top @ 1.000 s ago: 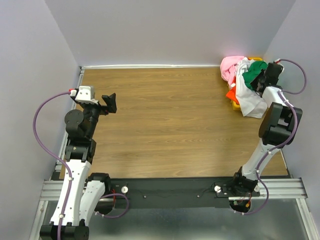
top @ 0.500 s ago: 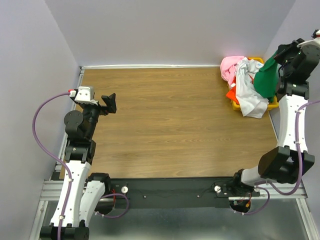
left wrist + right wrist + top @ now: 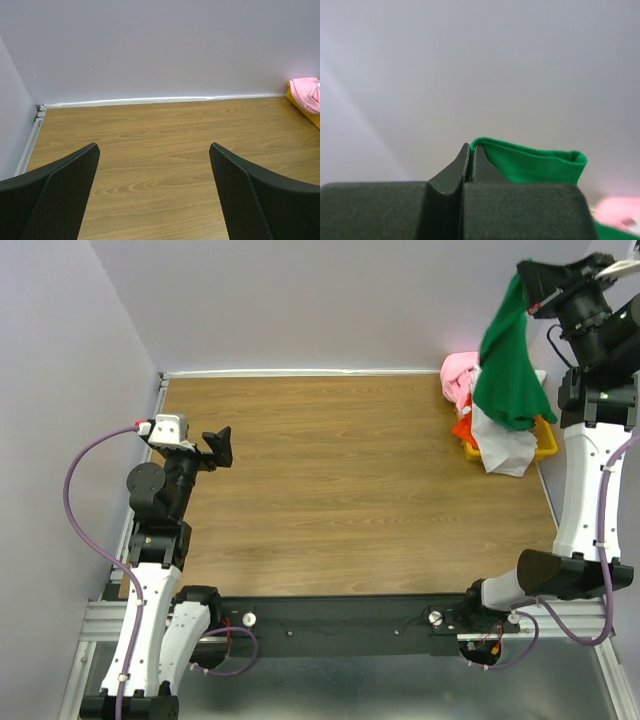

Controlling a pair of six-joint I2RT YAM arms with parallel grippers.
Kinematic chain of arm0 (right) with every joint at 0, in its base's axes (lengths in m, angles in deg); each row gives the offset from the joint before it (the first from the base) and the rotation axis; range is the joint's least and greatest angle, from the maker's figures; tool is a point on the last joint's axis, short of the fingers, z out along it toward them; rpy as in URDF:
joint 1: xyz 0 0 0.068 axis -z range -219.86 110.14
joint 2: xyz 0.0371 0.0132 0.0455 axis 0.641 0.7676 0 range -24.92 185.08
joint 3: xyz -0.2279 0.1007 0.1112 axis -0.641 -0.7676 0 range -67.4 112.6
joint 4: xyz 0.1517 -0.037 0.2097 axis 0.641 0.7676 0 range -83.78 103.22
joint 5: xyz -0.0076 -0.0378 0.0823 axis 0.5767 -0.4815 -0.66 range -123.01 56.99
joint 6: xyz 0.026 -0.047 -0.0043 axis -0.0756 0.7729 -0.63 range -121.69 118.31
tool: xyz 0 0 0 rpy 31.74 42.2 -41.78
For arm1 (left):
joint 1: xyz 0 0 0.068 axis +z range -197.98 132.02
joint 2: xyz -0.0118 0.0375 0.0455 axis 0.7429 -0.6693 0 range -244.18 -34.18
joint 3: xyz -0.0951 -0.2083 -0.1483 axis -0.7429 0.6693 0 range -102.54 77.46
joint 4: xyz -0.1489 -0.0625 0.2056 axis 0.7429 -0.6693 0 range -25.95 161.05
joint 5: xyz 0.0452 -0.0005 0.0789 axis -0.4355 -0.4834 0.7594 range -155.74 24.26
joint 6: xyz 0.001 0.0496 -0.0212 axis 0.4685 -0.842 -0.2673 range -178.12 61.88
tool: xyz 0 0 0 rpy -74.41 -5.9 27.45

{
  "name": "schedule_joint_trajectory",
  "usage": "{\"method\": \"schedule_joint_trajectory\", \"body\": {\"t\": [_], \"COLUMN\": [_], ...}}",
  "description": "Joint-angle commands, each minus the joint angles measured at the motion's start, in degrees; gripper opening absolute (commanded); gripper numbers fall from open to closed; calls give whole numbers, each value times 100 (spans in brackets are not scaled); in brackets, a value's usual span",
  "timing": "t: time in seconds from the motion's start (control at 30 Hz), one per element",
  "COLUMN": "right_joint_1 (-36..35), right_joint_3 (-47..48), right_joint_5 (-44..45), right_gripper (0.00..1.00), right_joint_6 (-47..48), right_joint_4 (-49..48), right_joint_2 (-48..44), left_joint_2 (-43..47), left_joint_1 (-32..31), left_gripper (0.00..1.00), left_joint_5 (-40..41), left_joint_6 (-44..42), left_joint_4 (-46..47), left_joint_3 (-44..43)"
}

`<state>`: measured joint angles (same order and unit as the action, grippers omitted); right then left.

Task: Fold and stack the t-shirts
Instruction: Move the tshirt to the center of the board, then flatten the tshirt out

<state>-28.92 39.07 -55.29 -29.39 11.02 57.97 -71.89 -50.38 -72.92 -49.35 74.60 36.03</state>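
Wood-grain table (image 3: 350, 490); right fingers (image 3: 452, 175) pinch soft green t-shirt (image 3: 505, 370), hanging limp; left fingers (image 3: 65, 190) spread wide.

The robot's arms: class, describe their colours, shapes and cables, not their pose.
Both the left arm and right arm have white links with black joints. A purple cable loops along each. The left gripper has broad black fingers with dimpled pads; the right gripper's look like slim black wedges.
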Motion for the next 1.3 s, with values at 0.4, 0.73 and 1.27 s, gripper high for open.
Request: {"method": "schedule_joint_trajectory", "body": {"t": [0.4,0.73,1.27], "right_joint_1": [-2333,-2298,-2280], "right_joint_3": [2634,-2597,-5698], "right_joint_5": [-2210,2081,1827], "right_gripper": [0,13,70], "right_joint_6": [-1299,-201,-578], "right_joint_4": [-330,-330,-865], "right_joint_2": [1291,-614,-670], "left_joint_2": [71,115,-834], "left_joint_1": [55,55,-1429], "left_gripper": [98,93,85], "left_joint_5": [-29,928,2044], "left_joint_6": [-43,-157,1020], "left_joint_4": [102,-118,-592], "left_joint_3": [91,65,-102]}}
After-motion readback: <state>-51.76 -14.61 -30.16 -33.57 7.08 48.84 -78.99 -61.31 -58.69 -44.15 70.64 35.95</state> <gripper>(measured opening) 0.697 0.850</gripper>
